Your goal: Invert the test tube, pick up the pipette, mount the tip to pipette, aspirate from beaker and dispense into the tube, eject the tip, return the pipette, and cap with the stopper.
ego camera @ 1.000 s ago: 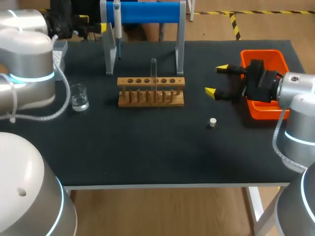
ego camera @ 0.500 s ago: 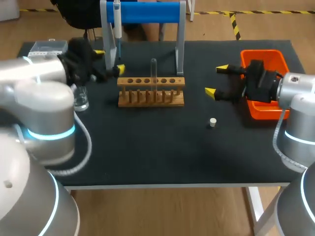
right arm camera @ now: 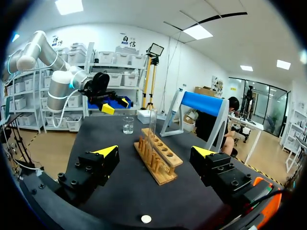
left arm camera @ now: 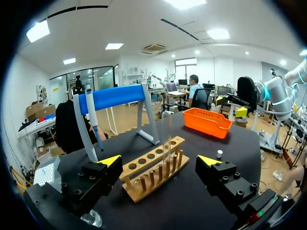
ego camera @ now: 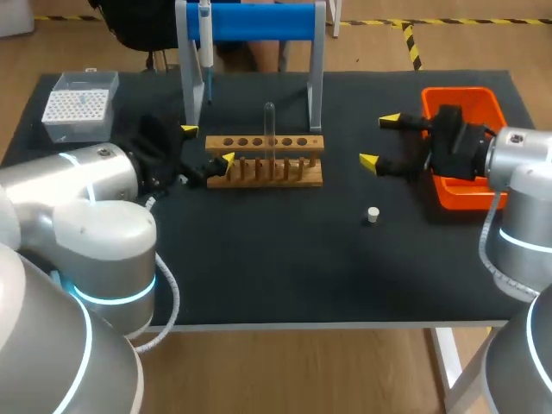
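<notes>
Clear test tube (ego camera: 269, 129) — rounded end up — upright in wooden rack (ego camera: 265, 172)

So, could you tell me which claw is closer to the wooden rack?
The left claw, right at the rack's end; the right claw hangs beside the orange bin.

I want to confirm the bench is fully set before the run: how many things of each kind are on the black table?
Clear glass test tube: 1
Clear glass beaker: 1
Wooden tube rack: 1
Blue-barred pipette stand: 1
Blue-and-white pipette: 1
Clear box of pipette tips: 1
Orange plastic bin: 1
Small white stopper: 1
Total: 8
</notes>
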`<state>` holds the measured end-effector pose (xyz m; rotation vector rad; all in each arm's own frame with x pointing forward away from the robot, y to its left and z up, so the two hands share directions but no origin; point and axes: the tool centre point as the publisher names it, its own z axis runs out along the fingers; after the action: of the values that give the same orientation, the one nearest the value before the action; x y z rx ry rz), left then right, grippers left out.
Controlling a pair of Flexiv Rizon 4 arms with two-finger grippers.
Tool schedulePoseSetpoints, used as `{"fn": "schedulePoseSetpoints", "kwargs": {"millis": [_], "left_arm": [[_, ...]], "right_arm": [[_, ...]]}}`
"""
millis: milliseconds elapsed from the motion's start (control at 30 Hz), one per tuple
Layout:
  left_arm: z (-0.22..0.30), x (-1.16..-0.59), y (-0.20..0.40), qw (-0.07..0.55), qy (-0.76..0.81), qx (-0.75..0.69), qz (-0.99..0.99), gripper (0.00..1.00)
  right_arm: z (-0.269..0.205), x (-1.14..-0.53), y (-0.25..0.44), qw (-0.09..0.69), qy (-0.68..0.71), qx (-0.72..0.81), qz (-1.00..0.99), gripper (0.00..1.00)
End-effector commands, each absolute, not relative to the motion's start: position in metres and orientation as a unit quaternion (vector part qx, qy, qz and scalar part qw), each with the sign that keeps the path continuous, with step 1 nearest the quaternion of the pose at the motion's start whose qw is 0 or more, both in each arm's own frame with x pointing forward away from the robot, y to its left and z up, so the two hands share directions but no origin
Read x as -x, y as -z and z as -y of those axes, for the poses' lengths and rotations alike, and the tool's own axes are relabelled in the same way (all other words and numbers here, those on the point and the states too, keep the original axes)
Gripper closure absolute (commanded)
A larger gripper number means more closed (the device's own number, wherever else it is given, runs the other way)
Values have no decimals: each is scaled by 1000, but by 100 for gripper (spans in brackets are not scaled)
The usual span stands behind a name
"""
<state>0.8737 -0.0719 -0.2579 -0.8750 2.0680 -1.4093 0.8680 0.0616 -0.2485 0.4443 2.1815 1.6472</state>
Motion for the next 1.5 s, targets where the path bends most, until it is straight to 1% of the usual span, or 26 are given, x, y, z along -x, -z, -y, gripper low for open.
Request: {"fn": "schedulePoseSetpoints", "kwargs": {"millis": [33,300,400,733,767,933,1000,1500], "left_arm": [[71,-873,262,252,537,314,-741,0],[71,-873,262,252,537,314,-741,0],[71,-873,262,252,537,314,-741,0],[71,-873,262,252,537,314,-741,0],[71,-873,262,252,537,314,-741,0],[71,-873,262,252,537,314,-741,0],[71,-873,262,252,537,314,-741,0],[71,-873,262,252,537,314,-741,0]], "right_arm": [[-63,-868,249,186,-584,-159,-774,0],[-63,-868,249,186,-584,-159,-774,0],[-75,-883,251,180,-582,-151,-779,0],[-127,-914,242,113,-639,-66,-758,0],[-133,-917,241,91,-652,-54,-751,0],[-154,-925,238,60,-670,-10,-740,0],[-162,-928,238,34,-680,0,-732,0],[-206,-964,255,-14,-684,36,-729,0]]}}
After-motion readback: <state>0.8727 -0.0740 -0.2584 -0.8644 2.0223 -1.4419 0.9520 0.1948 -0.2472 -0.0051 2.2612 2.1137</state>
